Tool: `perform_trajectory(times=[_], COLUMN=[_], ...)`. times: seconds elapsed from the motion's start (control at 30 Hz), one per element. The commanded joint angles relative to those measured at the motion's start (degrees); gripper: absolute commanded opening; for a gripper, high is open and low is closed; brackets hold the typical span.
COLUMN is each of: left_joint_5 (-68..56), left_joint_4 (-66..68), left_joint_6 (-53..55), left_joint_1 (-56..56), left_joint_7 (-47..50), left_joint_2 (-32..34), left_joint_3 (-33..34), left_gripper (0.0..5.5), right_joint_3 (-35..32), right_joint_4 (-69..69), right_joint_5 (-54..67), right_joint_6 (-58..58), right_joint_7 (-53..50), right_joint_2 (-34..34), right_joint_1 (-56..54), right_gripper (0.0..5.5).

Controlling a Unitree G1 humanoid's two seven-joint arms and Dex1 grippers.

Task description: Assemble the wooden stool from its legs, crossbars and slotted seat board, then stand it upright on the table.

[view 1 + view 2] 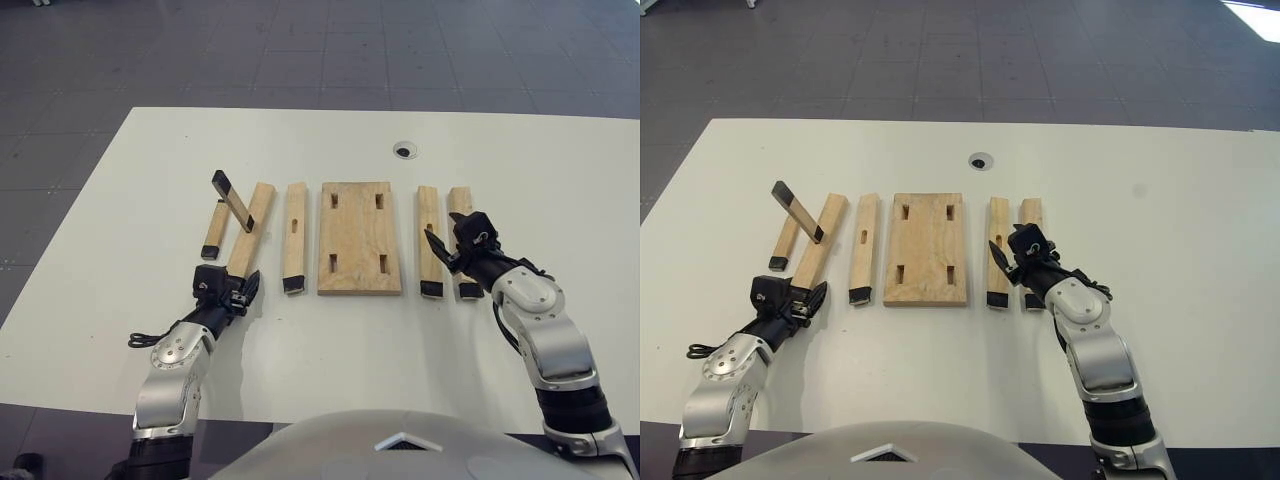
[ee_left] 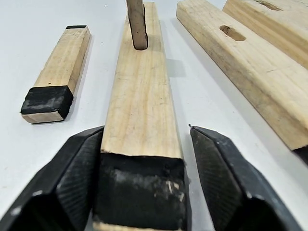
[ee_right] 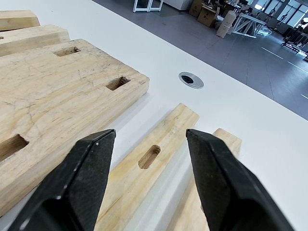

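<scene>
Stool assembly barely begun
One crossbar (image 1: 232, 198) leans slotted in a left leg (image 1: 250, 230); seat board (image 1: 359, 236) lies flat on the surface (image 1: 560, 180). Left pincer (image 1: 240, 287), released, straddles that leg's near end; right pincer (image 1: 445, 240) hovers released.

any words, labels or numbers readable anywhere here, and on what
No readable text anywhere.
On the seat board and the other wooden pieces: bare wood and black end caps, no print.
On the table: no print.
On the boxes in the room behind: anything there is too small to read.
</scene>
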Motion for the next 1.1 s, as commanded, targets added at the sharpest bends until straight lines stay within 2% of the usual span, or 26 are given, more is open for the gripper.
perform_trajectory(times=[0.03, 0.1, 0.27, 0.43, 0.53, 0.67, 0.73, 0.9, 1.1], left_joint_5=[2.14, 2.07, -3.29, -17.22, -29.0, -37.6, -40.03, -45.91, -53.31], left_joint_4=[1.9, 2.31, 0.44, 3.4, 7.24, 10.5, 12.14, 13.66, 11.17], left_joint_6=[1.84, 2.53, 6.79, 14.49, 23.27, 33.7, 37.43, 44.2, 51.23], left_joint_1=[-0.82, -1.68, -11.26, -38.94, -47.11, -48.58, -48.66, -49.11, -48.41], left_joint_7=[1.94, 2.37, 3.54, 5.01, -2.43, -19.26, -23.68, -26.74, -25.75], left_joint_2=[-0.02, -0.27, -2.85, -4.66, -3.6, 2.25, 3.45, 2.01, 0.47], left_joint_3=[0.03, 0.14, 2.3, 9.19, 10.53, 5.48, 4.25, 4.06, 4.26], left_gripper=[2.42, 2.08, 2.07, 2.07, 2.07, 2.07, 2.06, 2.06, 2.06], right_joint_3=[-0.13, -0.16, -1.16, -10.92, -17.65, -24.6, -26.34, -28.02, -26.79], right_joint_4=[0.08, 0.28, 0.82, 1.87, 2.59, 4.16, 5.37, 8.2, 10.49], right_joint_5=[-0.33, -0.33, 0.25, 12.44, 25.37, 45.6, 53.14, 63.63, 70.46], right_joint_6=[0.32, 0.28, 0.37, 6.34, 13.66, 24.99, 29.2, 34.58, 35.71], right_joint_7=[0.07, 0.05, -0.03, 1.09, 2.76, 6.96, 8.87, 10.68, 8.27], right_joint_2=[-0.06, -0.03, 0.07, 4.13, 7.33, 8.88, 7.87, 5.23, 6.5], right_joint_1=[-0.7, -0.93, -1.52, -6.51, -11.11, -16.1, -17.83, -19.81, -23.34], right_gripper=[2.7, 2.7, 2.7, 2.7, 3.17, 3.91, 4.34, 5.21, 5.23])
